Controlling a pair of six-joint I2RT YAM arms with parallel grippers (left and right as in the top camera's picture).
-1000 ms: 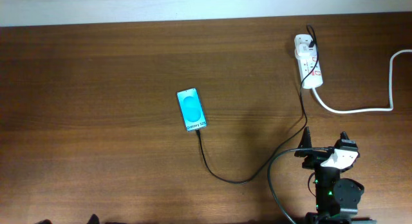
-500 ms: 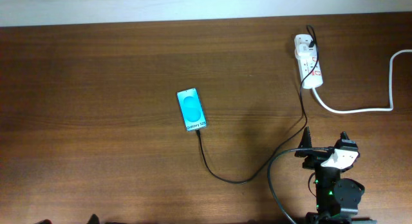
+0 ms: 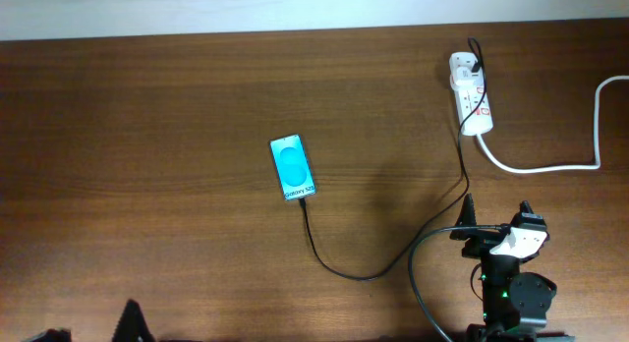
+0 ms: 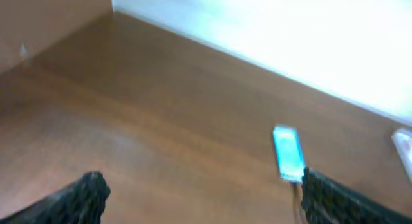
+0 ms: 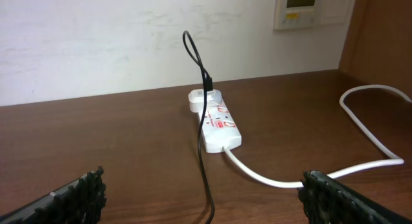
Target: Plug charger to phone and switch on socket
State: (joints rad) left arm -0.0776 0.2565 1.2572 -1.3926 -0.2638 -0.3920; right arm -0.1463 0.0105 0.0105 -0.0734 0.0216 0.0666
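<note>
The phone [image 3: 293, 168] lies face up mid-table, its screen cyan; it also shows blurred in the left wrist view [image 4: 288, 153]. The black charger cable [image 3: 364, 275] runs from the phone's lower end in a loop to the white socket [image 3: 470, 104] at the back right, where its plug sits in the far end [image 5: 207, 93]. The socket [image 5: 217, 124] lies ahead of my right gripper [image 5: 206, 195], which is open and empty [image 3: 496, 216]. My left gripper [image 4: 206, 198] is open and empty at the front left edge [image 3: 93, 327].
The socket's thick white cord [image 3: 550, 168] curves off to the right edge and shows in the right wrist view [image 5: 290, 179]. A white wall runs along the table's back edge. A wall panel [image 5: 312, 8] hangs at the top right.
My left gripper has moved up into the overhead view at the front left edge. The right arm, phone, cable and socket have not moved.
</note>
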